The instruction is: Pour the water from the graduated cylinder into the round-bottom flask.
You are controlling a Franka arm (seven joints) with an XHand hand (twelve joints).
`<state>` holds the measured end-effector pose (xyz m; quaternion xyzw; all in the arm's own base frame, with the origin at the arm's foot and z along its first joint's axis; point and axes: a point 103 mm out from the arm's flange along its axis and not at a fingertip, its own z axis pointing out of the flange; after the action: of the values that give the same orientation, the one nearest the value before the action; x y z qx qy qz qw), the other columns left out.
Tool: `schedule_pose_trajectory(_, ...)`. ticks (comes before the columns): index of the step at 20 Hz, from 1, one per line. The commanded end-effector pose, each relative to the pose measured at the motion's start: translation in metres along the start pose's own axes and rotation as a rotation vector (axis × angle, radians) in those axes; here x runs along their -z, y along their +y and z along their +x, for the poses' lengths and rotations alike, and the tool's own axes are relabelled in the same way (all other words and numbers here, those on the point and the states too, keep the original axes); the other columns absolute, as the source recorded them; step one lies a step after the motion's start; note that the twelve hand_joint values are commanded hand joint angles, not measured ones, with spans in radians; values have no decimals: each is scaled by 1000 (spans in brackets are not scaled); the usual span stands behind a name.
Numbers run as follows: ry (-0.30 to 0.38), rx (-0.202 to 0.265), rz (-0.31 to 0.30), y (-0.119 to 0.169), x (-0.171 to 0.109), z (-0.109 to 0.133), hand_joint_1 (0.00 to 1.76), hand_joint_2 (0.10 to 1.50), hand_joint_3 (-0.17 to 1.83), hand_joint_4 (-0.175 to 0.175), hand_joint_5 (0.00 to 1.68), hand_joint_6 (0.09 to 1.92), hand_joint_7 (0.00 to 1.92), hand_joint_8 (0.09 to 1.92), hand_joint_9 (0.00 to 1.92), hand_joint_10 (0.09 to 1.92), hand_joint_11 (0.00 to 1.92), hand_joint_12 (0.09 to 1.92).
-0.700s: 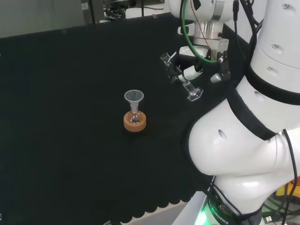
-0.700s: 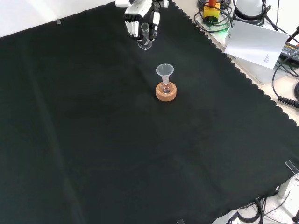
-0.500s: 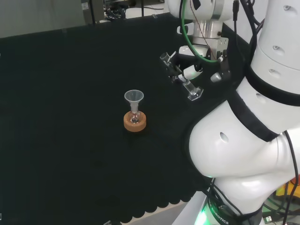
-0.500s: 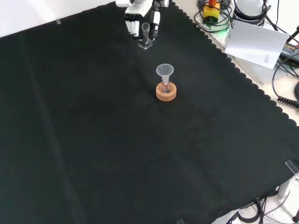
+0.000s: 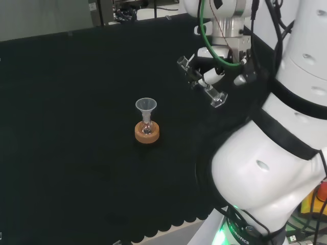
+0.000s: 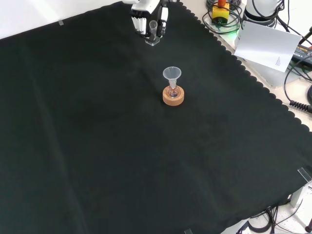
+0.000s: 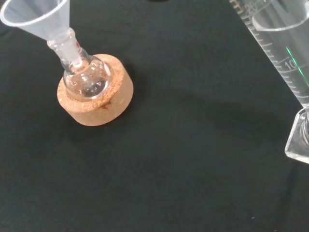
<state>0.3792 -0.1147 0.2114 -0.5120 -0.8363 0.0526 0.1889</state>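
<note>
At centre frame in the front view, nearest the camera, the flask (image 6: 173,91) is seated upright in a cork ring (image 6: 173,97), with a clear funnel (image 6: 171,74) set in its neck. Same group is seen left of centre in the head view. From the wrist view, the flask bulb looks close to empty, though that is hard to judge through the glass.

Farther back, at the top edge of the front view, the cylinder (image 6: 153,33) is held in the hand (image 6: 145,19), fingers curled round it. In the head view it is carried clear of the cloth, tilted, base lower right and mouth upper left, well apart from the funnel. Water is visible inside it in the wrist view.

Judgement: pickup done, pour not yet started. Left to do: cylinder to be brought over the funnel and tipped further.
</note>
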Motion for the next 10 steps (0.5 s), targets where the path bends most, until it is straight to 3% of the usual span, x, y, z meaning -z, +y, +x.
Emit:
schedule_pose_trajectory(1, -62, 96, 238, 20, -33, 48, 1263, 1102, -1, -175, 995, 978, 1026, 961, 1421, 100, 1270, 758)
schedule_pose_trajectory(10, -86, 100, 276, 24, -33, 56, 1263, 1102, -1, -175, 995, 978, 1026, 961, 1424, 94, 1271, 756)
